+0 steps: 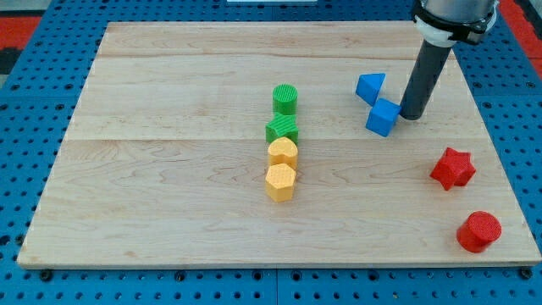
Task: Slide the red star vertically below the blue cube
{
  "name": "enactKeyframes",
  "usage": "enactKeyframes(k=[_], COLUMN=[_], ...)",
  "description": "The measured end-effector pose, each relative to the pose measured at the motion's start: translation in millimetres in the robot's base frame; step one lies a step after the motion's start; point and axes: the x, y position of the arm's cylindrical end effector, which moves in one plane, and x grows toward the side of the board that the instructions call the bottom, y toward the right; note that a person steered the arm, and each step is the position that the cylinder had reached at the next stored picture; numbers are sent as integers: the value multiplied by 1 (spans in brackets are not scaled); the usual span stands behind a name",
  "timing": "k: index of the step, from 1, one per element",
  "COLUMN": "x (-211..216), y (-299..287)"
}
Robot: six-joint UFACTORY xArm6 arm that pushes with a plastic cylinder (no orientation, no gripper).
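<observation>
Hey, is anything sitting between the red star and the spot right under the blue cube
Nothing visible does. The red star lies toward the view's lower right of the blue cube, with bare board between it and the spot below the cube. My tip sits against the cube's right side.

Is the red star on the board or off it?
On it. The red star rests flat on the wooden board near the view's right edge, apart from my tip.

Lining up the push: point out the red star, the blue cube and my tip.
red star (452, 167), camera view, top face centre.
blue cube (384, 116), camera view, top face.
my tip (412, 115), camera view, rod's very end, beside the cube.
</observation>
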Motion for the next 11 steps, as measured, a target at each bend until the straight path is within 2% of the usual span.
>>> enactKeyframes(k=[1, 2, 3, 4, 5, 7, 8, 11], x=[0, 1, 22, 62, 74, 127, 132, 91], y=[23, 88, 128, 119, 98, 62, 42, 38])
